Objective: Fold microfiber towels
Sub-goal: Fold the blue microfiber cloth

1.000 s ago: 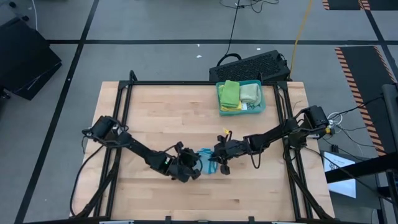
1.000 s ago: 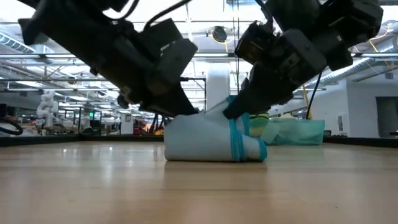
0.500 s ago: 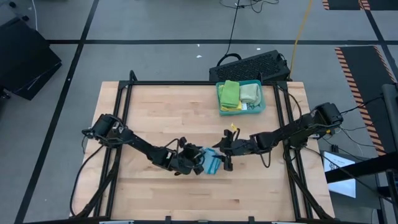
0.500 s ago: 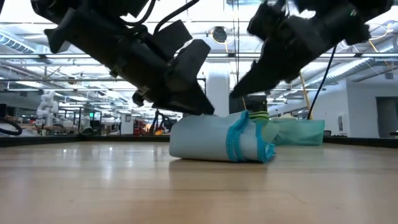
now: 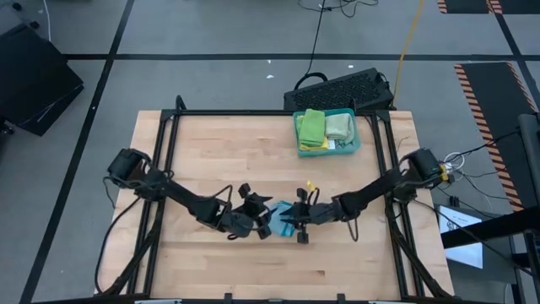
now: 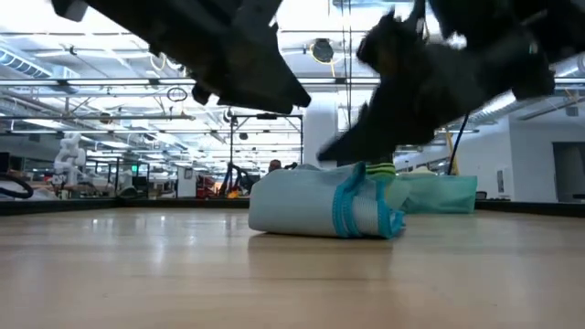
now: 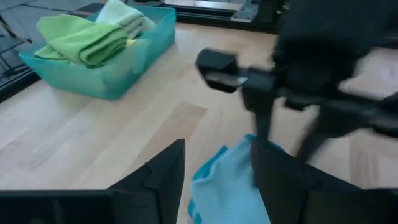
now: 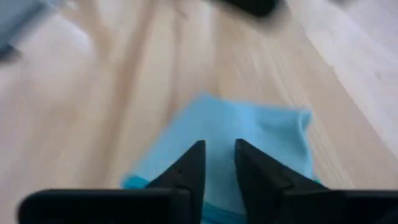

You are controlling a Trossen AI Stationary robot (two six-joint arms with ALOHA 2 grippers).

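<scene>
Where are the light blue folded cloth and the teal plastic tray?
light blue folded microfiber towel (image 6: pixel 306 203), low view, its pale side face.
teal plastic tray (image 5: pixel 353 144), high view, its right rim.

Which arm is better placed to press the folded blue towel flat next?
Probably right: the right gripper sits low against the blue towel, while the left gripper appears lifted clear in the low view.

Grey floor (image 5: pixel 211 34) w/ dark tape lines surrounding wood table (image 5: pixel 219 143); ceiling lights (image 6: pixel 55 64) glowing over hall behind.
</scene>
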